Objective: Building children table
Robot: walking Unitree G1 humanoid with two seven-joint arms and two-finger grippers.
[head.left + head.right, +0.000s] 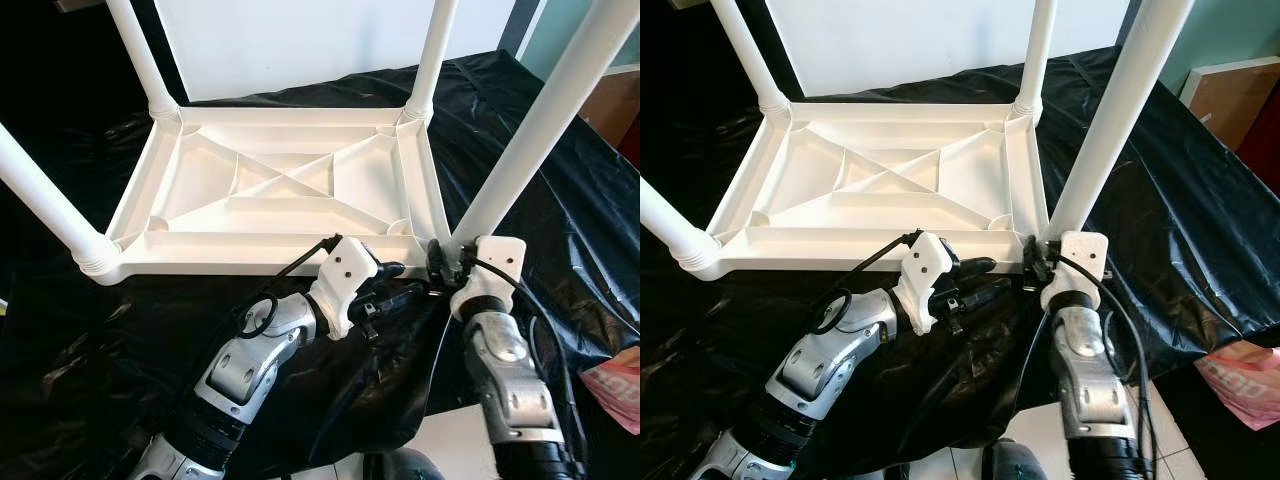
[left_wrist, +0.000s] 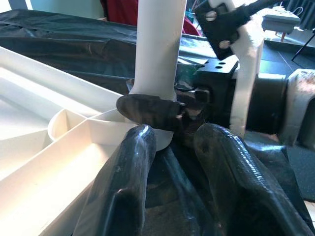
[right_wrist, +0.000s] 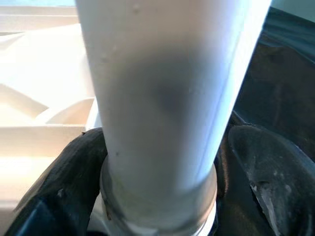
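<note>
The white plastic children's table (image 1: 280,190) lies upside down on a black plastic sheet (image 1: 560,200), four round white legs pointing up. At its near right corner, the right claw (image 3: 162,162) straddles the base of the white tubular leg (image 1: 540,125), fingers spread either side. The left claw (image 2: 172,147), half open and empty, points at that same corner.

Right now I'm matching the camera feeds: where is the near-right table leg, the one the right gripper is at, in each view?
Left eye: table leg, right side.
Right eye: leg, right of centre.
Left wrist: leg, top centre.
Right wrist: leg, close up.
Shared landmark: the leg's corner socket.
</note>
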